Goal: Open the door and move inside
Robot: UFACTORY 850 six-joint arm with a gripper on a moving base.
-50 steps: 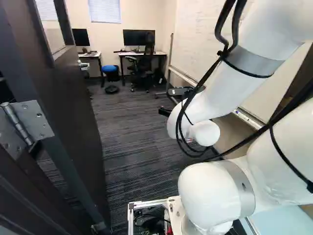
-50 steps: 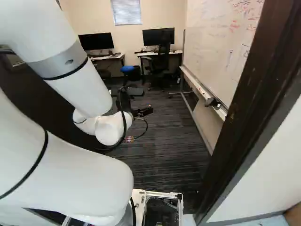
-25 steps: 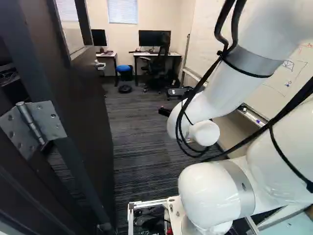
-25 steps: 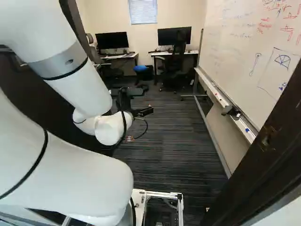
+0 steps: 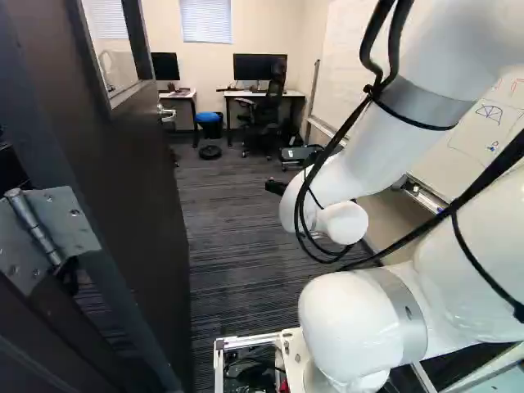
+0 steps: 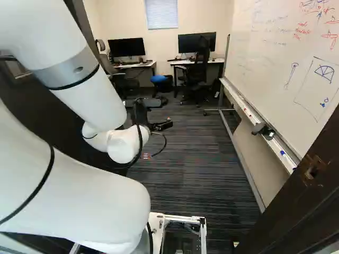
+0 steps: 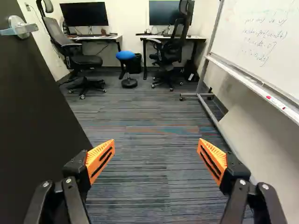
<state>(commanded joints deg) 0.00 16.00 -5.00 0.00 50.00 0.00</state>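
My base (image 5: 295, 354) has moved forward alongside the open door (image 5: 143, 180); gripper (image 7: 156, 154) spread and empty, I'd drive on.

Office: desks (image 7: 112, 38), monitors (image 7: 84, 14), wheeled chairs (image 7: 84, 60), whiteboard (image 7: 261, 28) (handwriting, little sketches), striped carpet (image 7: 149, 177).

You can't see the whole door (image 5: 143, 213): the left base view's edges cut it off, and your arm (image 6: 79, 196) hides part of it in the right base view. Your wrist view crops the door handle (image 7: 21, 29) and the whiteboard (image 7: 261, 42). In the right base view, you get the board's farther writing too small to read, and the doorframe (image 6: 296, 196) runs off the edge
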